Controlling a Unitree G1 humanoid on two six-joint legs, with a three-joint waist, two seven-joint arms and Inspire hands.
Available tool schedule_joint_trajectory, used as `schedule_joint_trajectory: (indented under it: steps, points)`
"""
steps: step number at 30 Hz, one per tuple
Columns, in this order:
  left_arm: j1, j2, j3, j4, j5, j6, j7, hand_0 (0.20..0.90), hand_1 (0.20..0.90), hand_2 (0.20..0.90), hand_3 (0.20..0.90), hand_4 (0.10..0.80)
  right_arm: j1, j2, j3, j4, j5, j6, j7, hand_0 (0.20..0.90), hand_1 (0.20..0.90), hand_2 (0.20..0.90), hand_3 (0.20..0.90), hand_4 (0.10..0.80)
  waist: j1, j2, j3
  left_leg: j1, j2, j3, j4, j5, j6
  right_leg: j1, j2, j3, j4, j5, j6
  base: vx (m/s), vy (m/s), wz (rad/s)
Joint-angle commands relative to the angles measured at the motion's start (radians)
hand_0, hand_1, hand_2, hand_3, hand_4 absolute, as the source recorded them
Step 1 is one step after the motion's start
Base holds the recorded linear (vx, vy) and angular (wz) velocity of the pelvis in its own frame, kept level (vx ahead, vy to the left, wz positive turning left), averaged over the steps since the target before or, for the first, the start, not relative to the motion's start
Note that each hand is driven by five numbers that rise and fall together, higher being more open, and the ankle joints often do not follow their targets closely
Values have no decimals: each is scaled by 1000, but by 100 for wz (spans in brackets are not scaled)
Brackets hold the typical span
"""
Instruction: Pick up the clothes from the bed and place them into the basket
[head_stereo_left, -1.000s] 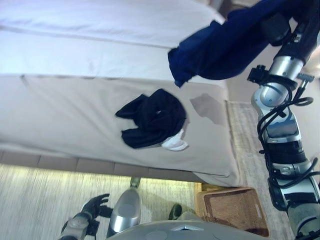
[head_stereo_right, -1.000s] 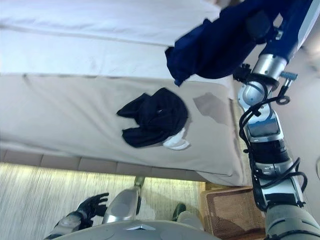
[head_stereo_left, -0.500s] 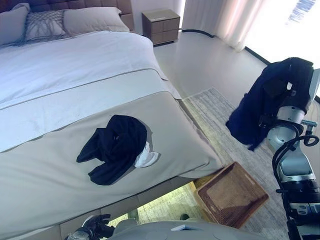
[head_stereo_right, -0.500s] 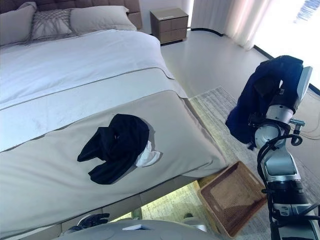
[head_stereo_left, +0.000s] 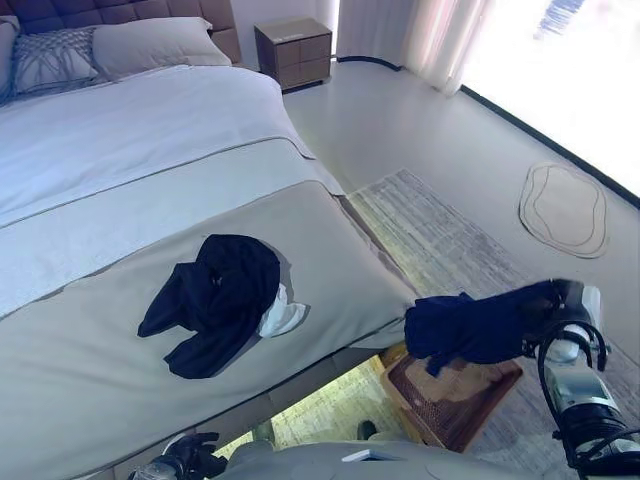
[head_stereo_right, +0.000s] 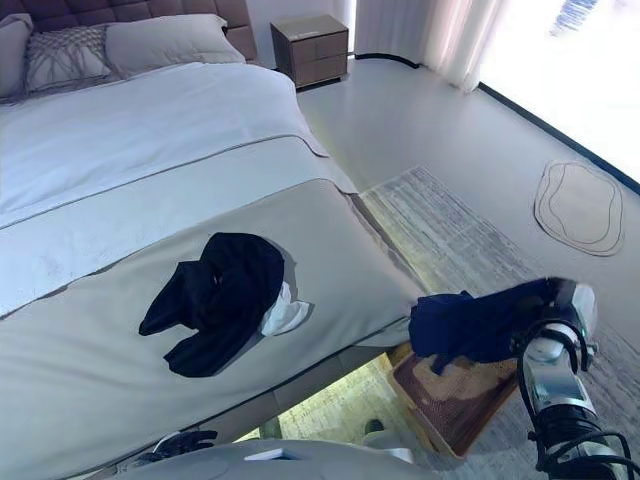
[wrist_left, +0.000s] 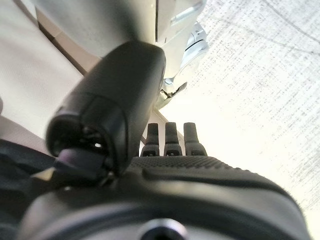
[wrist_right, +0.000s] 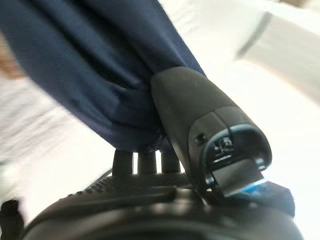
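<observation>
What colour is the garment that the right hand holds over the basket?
Dark navy blue garment, pinched by the right hand; best seen in the right wrist view.

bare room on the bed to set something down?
Yes: the grey cover is bare all round the black clothes, and the white sheet up to the pillows. Crowded: basket, navy garment in right hand over it.
</observation>
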Motion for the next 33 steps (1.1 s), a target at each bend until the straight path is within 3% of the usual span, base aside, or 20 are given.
schedule_joint_trajectory:
  steps: [1,7,8,9,10,14,19,24,28,33]
  points:
    - [-187,-21,-19,-65,-104,-53,-21,900,900,900,900,800,-235,-124,34,44,-71,1,-72,300,300,300,200,100,29,48,91,46,-44,31,6,-157,35,-126,30,-71,63,31,-35,-331,-97,0]
    - [-307,-20,-36,-150,-188,-73,-3,900,900,900,900,800,-417,-172,128,263,-72,-50,-53,300,300,300,200,100,23,146,214,-59,-63,8,24,-115,17,-241,10,-67,102,33,-49,-258,-66,3]
    - [-320,-18,-39,-160,-203,-80,-3,900,900,900,900,800,-449,-182,146,288,-71,-43,-45,359,359,359,269,169,22,162,229,-74,-67,7,29,-110,13,-258,8,-67,103,36,-51,-185,-44,-4]
    - [-331,-13,-40,-169,-215,-85,-10,900,900,900,900,800,-482,-188,161,319,-78,-47,-41,780,780,780,760,660,21,178,244,-87,-72,7,33,-107,10,-272,8,-65,103,37,-54,-157,-27,-4]
    - [-335,-9,-42,-174,-225,-90,-14,900,900,900,900,800,-505,-195,175,341,-80,-38,-27,900,900,900,900,800,21,188,252,-94,-74,6,34,-105,8,-282,9,-64,103,39,-56,-106,-17,-11]
    - [-326,5,-42,-212,-255,-100,-32,900,900,900,900,800,-587,-228,221,440,-114,-3,31,900,900,900,900,800,24,234,277,-111,-82,7,24,-91,-4,-307,13,-68,94,43,-62,-62,-12,-16]
    - [-302,21,-29,-230,-268,-111,-65,900,900,900,900,800,-582,-243,217,466,-107,41,61,900,900,900,900,800,24,242,279,-110,-78,15,13,-86,-17,-310,15,-75,71,53,-61,-8,0,-4]
    - [-303,38,-20,-242,-249,-91,-89,900,900,900,900,800,-515,-235,187,556,-98,109,152,900,900,900,900,800,30,215,265,-99,-67,18,7,-90,-22,-301,15,-91,56,62,-56,-12,-38,8]
    - [-312,59,-13,-242,-233,-76,-104,900,900,900,900,800,-472,-224,176,597,-86,98,211,900,900,900,900,800,39,186,255,-90,-60,15,9,-93,-19,-288,17,-102,52,67,-55,-2,-79,17]
    - [-309,69,-3,-248,-225,-46,-94,900,900,900,900,800,-432,-215,157,563,-69,25,195,900,900,900,900,800,49,146,240,-74,-49,10,6,-98,-17,-263,22,-111,43,74,-48,22,-37,5]
